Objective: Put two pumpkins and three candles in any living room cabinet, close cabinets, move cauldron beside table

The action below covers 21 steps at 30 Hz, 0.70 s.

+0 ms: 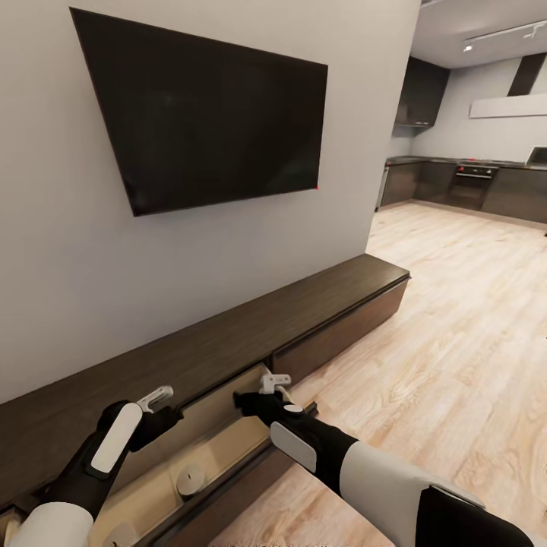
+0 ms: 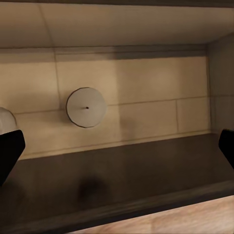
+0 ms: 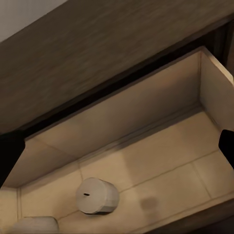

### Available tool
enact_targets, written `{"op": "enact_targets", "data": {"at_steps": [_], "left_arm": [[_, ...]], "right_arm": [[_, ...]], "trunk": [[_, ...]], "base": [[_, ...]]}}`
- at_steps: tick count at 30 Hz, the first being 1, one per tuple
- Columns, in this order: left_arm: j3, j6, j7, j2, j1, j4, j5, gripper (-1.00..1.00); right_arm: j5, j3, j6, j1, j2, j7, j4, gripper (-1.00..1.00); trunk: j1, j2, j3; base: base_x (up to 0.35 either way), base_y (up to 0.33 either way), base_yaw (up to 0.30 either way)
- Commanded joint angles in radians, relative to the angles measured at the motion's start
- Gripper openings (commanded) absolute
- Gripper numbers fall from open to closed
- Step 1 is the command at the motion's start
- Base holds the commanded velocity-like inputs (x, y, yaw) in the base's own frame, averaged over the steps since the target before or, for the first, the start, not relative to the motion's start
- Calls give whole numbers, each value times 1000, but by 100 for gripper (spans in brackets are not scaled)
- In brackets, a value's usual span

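Observation:
The cabinet [image 1: 251,327] is a long low dark wood unit under the wall. One of its drawers [image 1: 228,444] stands pulled out, with a pale beige inside. A squat beige candle [image 1: 190,480] stands upright on the drawer floor, also seen as candle [image 2: 86,107] and candle [image 3: 97,195]. A second candle [image 3: 34,225] sits beside it at the picture's edge. My left gripper [image 1: 158,398] hovers open over the drawer's left part, empty. My right gripper [image 1: 273,381] is open above the drawer's right end, holding nothing. The pumpkins, the cauldron and the table are out of view.
A large black TV [image 1: 205,114] hangs on the wall above the cabinet. Light wood floor [image 1: 456,327] stretches to the right toward a dark kitchen [image 1: 471,182] at the back. The drawer's dark front panel [image 2: 126,195] stands out toward me.

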Motion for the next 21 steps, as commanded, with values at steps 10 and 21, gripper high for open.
{"op": "enact_targets", "data": {"at_steps": [10, 21], "left_arm": [[-1, 1, 10, 1, 0, -1, 11, 100], [-2, 1, 10, 1, 0, -1, 11, 100]], "right_arm": [[6, 7, -1, -2, 0, 28, -1, 100], [5, 6, -38, -2, 0, 31, 1, 100]], "trunk": [[0, -1, -17], [0, -1, -33]], "base": [[0, 0, -35], [0, 0, -138]]}}
